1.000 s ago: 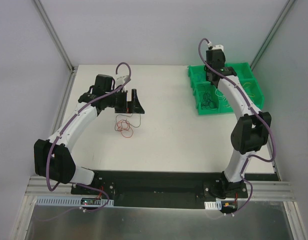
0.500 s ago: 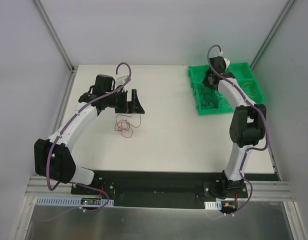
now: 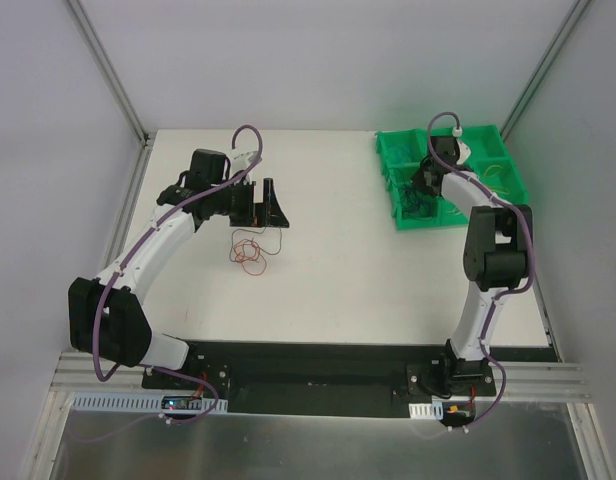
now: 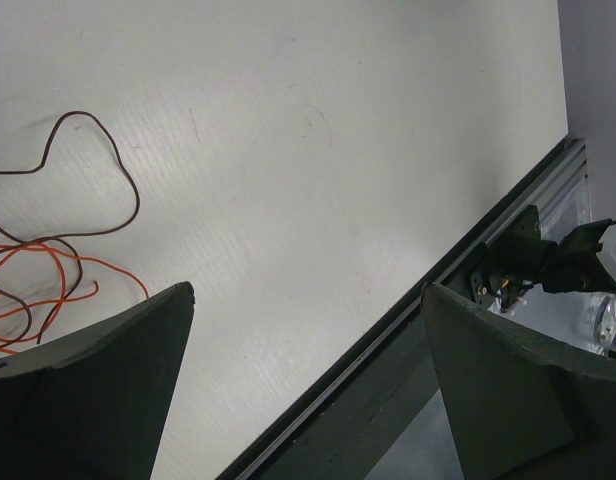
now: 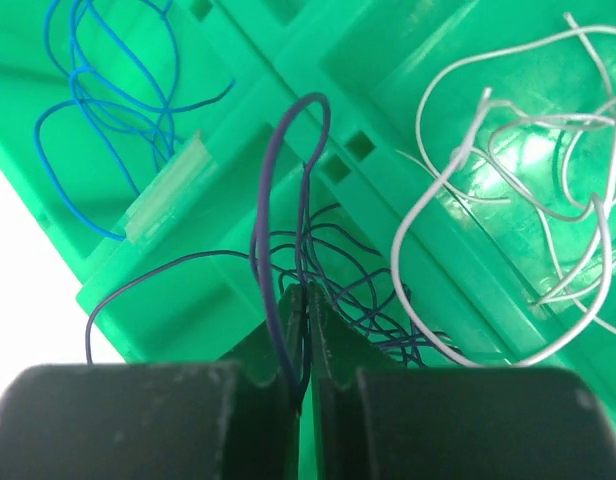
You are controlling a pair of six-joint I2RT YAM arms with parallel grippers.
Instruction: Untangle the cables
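A small tangle of red and orange cables [image 3: 250, 250] lies on the white table just in front of my left gripper [image 3: 263, 205]. In the left wrist view the orange cable [image 4: 48, 270] and a dark red-brown one [image 4: 98, 150] sit at the left. That gripper [image 4: 308, 300] stands open above bare table, apart from them. My right gripper [image 5: 306, 295] is shut on a dark blue cable [image 5: 273, 170], whose loop rises from the jaws over a green bin compartment that holds more dark cable. From above, the right gripper [image 3: 425, 190] is low in the bin.
The green bin [image 3: 398, 150] with several compartments stands at the back right. In the right wrist view one compartment holds light blue cables [image 5: 98, 100] and another white ones [image 5: 468, 130]. The table's near edge and black rail [image 4: 408, 330] run below the left gripper.
My right wrist has swung right and down into the green bin, with the elbow rising. The left arm and the tangle on the table have not moved.
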